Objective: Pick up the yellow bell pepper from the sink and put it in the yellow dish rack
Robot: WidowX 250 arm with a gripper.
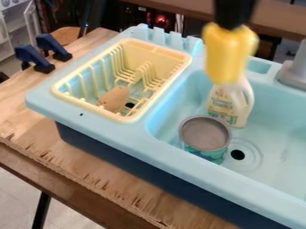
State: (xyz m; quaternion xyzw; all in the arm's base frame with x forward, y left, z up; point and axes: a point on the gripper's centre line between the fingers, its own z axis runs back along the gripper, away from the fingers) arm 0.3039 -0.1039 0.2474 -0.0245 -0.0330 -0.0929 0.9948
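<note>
Yellow and blurred, a thick oblong object (229, 54) is clasped by the black gripper (232, 24) over the light-blue plastic sink (133, 134). Behind it, a white plastic bottle (229, 105) is partly hidden; nearby, a teal can with a grey top (205, 134) is set beside the drain (238, 154). A brown oblong item (113, 99) is held in the pale-yellow rack (129, 44)

The plywood desk (90, 174), its edge rough and splintered, stood over a pale floor (15, 192) on a black leg (40, 210). Behind were white shelving (13, 33) at upper left, a brown wooden beam (179, 9) and a red light (160, 19) glowing in the dark
</note>
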